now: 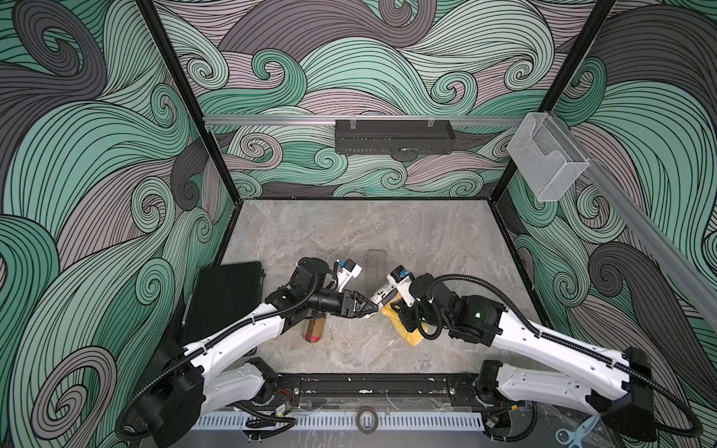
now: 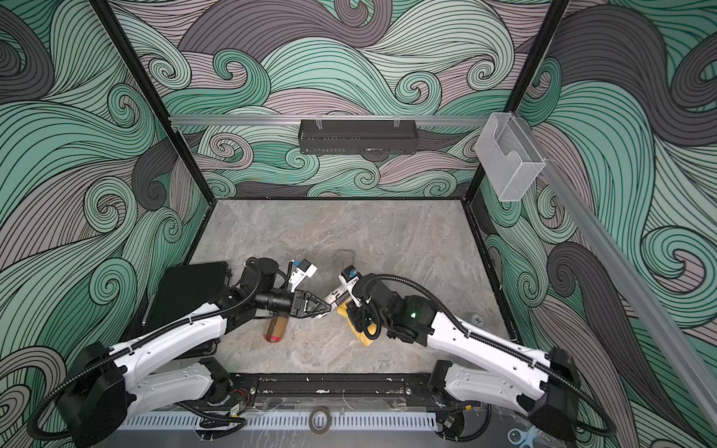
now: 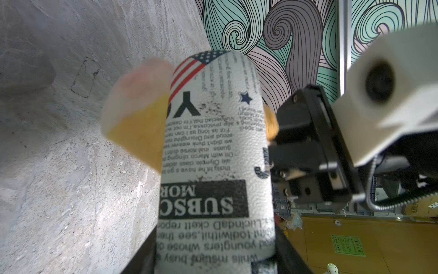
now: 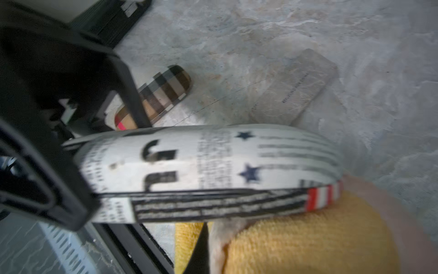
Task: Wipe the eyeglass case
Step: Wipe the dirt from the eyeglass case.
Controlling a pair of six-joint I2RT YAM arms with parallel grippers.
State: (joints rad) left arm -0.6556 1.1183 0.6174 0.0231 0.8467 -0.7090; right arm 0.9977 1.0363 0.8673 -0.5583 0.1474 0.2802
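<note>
Your left gripper (image 1: 371, 309) clamps the eyeglass case (image 1: 383, 295). At its four o'clock, your right gripper (image 1: 399, 310) pinches the yellow cloth (image 1: 412, 336).

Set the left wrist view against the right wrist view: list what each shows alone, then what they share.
Left wrist only: the wall and the right arm's camera. Right wrist only: the plaid case and the black box. Both: the printed case clamped in the left gripper, the cloth and the table.
</note>
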